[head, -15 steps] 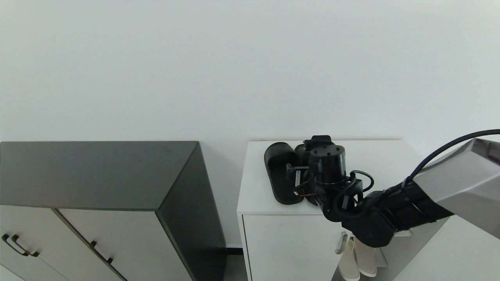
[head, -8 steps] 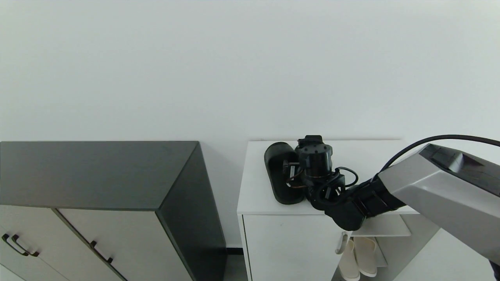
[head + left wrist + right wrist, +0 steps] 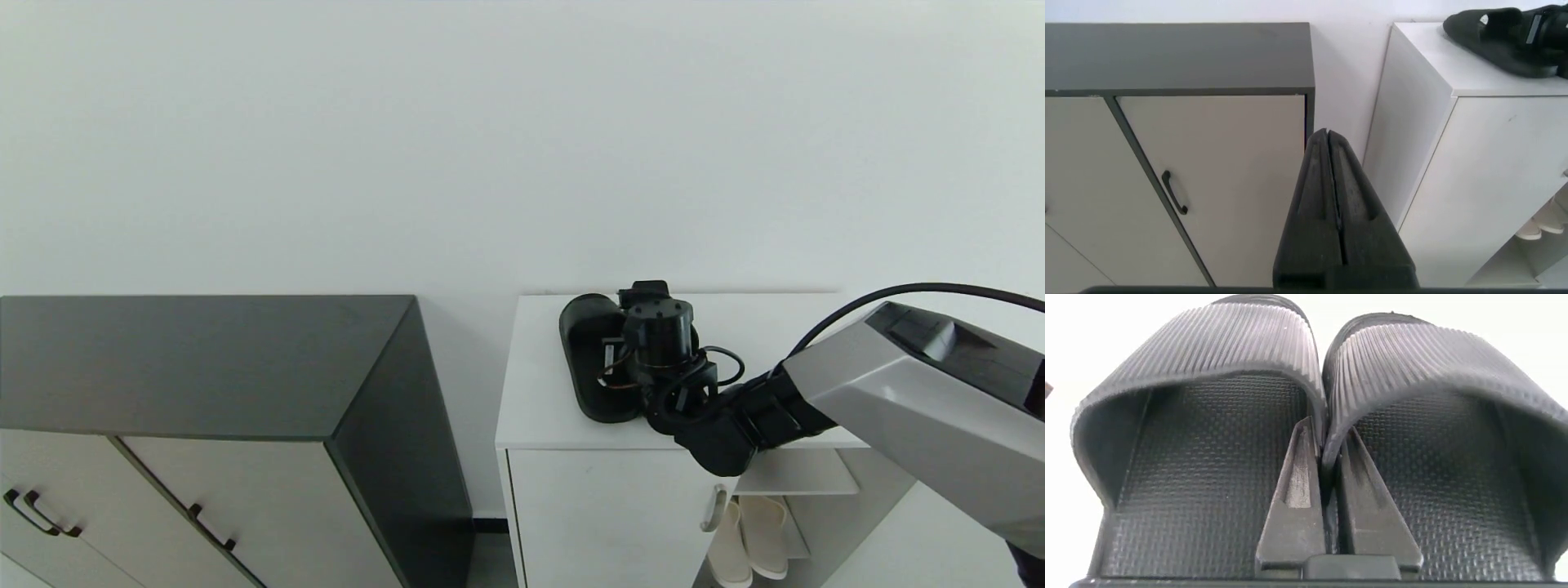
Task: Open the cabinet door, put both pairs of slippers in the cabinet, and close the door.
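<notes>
A pair of black slippers (image 3: 589, 359) lies on top of the white cabinet (image 3: 539, 392). My right gripper (image 3: 1327, 437) is over them, its fingers (image 3: 1294, 482) pressed together on the two inner edges where the slippers (image 3: 1208, 400) meet. The cabinet's right side stands open. A pair of white slippers (image 3: 747, 539) rests on a lower shelf inside. My left gripper (image 3: 1333, 196) hangs shut and empty in front of the gap between the two cabinets, roughly level with the black slippers (image 3: 1503, 37).
A wider cabinet with a dark top (image 3: 204, 359), pale doors and black handles (image 3: 211, 528) stands to the left of the white one, with a narrow gap between. A plain white wall runs behind both. The white cabinet's closed front panel carries a handle (image 3: 715, 506).
My right arm has come down and forward onto the black slippers. The pair has since shifted slightly to the right on the cabinet top.
</notes>
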You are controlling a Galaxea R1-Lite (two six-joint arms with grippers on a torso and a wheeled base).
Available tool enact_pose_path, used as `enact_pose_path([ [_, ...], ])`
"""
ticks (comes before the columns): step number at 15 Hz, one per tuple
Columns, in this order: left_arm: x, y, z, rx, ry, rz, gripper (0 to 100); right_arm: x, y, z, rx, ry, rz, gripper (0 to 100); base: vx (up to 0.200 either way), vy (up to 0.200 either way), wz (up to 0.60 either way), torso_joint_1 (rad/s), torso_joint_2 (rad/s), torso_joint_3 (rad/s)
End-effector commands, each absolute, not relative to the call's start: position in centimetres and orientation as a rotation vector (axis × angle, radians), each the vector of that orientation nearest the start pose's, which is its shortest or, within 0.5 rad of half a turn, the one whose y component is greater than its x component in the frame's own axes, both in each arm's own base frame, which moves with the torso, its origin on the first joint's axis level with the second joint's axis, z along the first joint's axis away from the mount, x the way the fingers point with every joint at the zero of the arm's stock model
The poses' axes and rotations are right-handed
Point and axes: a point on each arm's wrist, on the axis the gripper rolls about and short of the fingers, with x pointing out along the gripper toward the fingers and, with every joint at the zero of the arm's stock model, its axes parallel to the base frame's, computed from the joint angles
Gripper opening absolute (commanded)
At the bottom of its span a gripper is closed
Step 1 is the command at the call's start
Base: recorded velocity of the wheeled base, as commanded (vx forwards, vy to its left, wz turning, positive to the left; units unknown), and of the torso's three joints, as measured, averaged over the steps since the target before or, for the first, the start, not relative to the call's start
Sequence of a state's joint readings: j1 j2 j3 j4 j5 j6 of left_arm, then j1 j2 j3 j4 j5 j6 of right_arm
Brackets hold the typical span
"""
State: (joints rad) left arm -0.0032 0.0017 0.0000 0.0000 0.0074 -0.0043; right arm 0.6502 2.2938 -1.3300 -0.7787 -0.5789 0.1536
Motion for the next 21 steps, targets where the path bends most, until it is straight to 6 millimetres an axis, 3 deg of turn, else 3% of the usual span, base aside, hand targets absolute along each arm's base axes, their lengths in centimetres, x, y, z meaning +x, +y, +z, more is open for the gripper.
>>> enact_pose_path([
  [1, -2.3, 0.0, 7.6, -0.005, 0.000, 0.005, 0, 36.6, 26.4, 12.3, 0.064, 0.130, 0.062, 0, 0.000, 0.000, 0.00, 0.000, 0.00, 0.000],
  [3, -2.3, 0.0, 7.6, -0.005, 0.002, 0.005, 0, 34.7, 25.7, 14.4, 0.076, 0.116, 0.089, 0, 0.000, 0.000, 0.00, 0.000, 0.00, 0.000],
  [5, -2.3, 0.0, 7.6, -0.005, 0.002, 0.005, 0, 31.3, 24.5, 16.8, 0.083, 0.117, 0.191, 0, 0.000, 0.000, 0.00, 0.000, 0.00, 0.000],
  [9, -2.3, 0.0, 7.6, -0.002, 0.000, 0.005, 0, 23.8, 21.0, 16.8, 0.042, 0.214, 0.411, 0, 0.000, 0.000, 0.00, 0.000, 0.00, 0.000],
  [11, -2.3, 0.0, 7.6, -0.002, 0.000, 0.005, 0, 22.9, 21.1, 17.2, 0.042, 0.206, 0.434, 0, 0.000, 0.000, 0.00, 0.000, 0.00, 0.000],
  [21, -2.3, 0.0, 7.6, -0.003, 0.002, 0.005, 0, 23.3, 21.5, 16.2, 0.020, 0.229, 0.413, 0, -0.020, 0.000, 0.00, 0.000, 0.00, 0.000],
])
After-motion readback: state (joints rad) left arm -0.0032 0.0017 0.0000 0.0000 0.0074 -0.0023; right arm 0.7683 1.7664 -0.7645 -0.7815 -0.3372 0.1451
